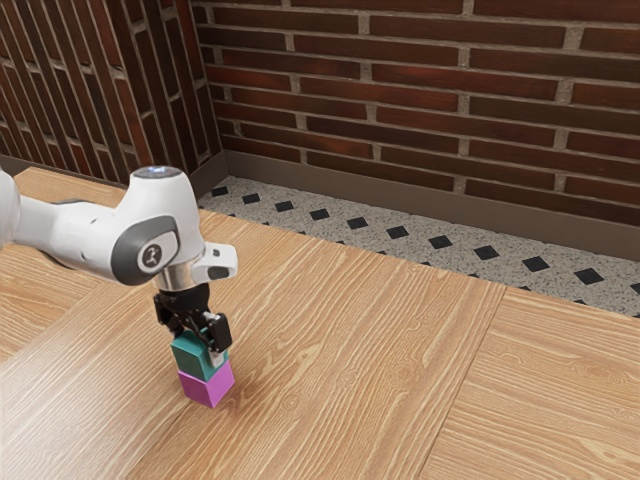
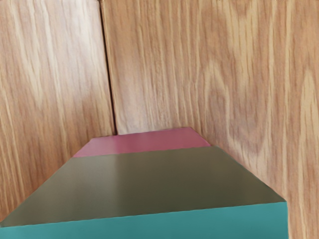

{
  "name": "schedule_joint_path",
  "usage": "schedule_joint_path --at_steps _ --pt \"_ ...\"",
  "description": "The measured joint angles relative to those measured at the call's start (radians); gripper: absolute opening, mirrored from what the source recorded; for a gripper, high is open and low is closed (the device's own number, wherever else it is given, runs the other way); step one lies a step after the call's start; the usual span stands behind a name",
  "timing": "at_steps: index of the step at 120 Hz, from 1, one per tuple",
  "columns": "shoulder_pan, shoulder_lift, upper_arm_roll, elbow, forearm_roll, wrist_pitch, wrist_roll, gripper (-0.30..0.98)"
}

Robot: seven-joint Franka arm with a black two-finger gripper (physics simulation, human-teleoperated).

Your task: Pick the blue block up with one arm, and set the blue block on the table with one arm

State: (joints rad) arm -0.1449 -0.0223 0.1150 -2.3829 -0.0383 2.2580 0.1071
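yr blue block (image 1: 189, 358) looks teal tbh, on pink block (image 1: 208, 388) | end effector (image 1: 201, 347) at it, can't tell grip | woodgrain bench (image 1: 350, 370), brick wall (image 1: 420, 95)

Arm (image 1: 75, 235) reaches in from the exterior view's left; wrist (image 1: 182, 274) bent downward; tool (image 1: 200, 350) low, pointing down.

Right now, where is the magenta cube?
The magenta cube sits on the wooden table, directly under the teal cube, toward the exterior view's left, in its lower half.

Upper block (image 1: 189, 355) on lower block (image 1: 203, 388) on table (image 1: 350, 380)
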Motion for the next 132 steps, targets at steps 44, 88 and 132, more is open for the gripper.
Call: schedule_joint_path --at_steps 44,88,132 --pt "0.005 0.001 -0.002 0.0 0.013 0.025 -0.019 0.36" --pt "-0.018 0.14 -0.002 0.243 0.033 0.025 -0.043 0.35" --pt "-0.075 0.352 -0.004 0.418 0.022 0.021 -0.047 0.44"
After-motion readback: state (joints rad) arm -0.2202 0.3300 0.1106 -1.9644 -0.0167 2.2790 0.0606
